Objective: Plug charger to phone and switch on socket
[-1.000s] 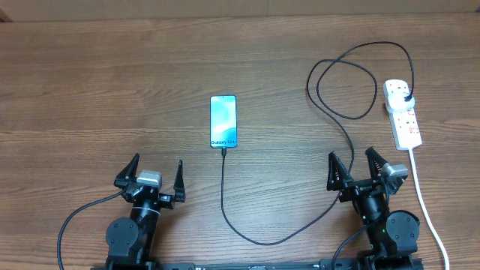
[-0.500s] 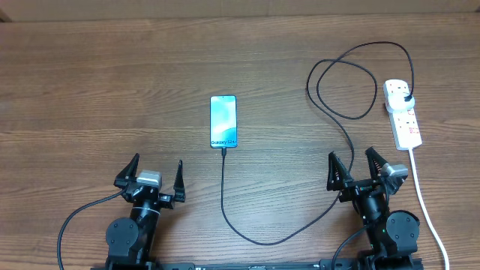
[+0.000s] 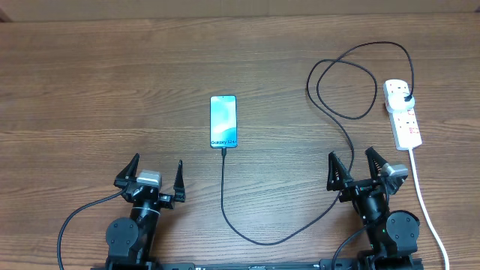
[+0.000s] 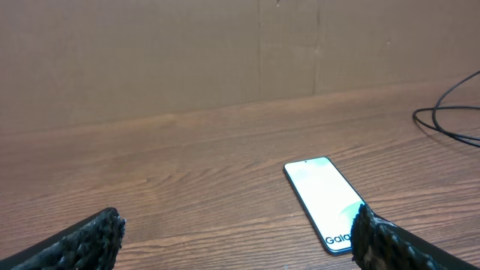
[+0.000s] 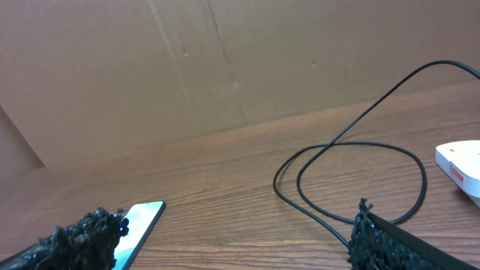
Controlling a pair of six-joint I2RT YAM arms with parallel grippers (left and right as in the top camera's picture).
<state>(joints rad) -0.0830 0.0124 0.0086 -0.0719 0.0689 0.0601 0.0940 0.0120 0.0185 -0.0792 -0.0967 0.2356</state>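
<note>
Charger seems in phone; switch unclear.
Its plug sits in socket; left gripper & right gripper wide, empty, clear of everything.

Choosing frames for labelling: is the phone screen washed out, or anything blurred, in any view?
Overhead: even light, phone sharp and blue. Left wrist: screen washed nearly white, near fingers soft. Right wrist: charger crisp, fingers soft.
</note>
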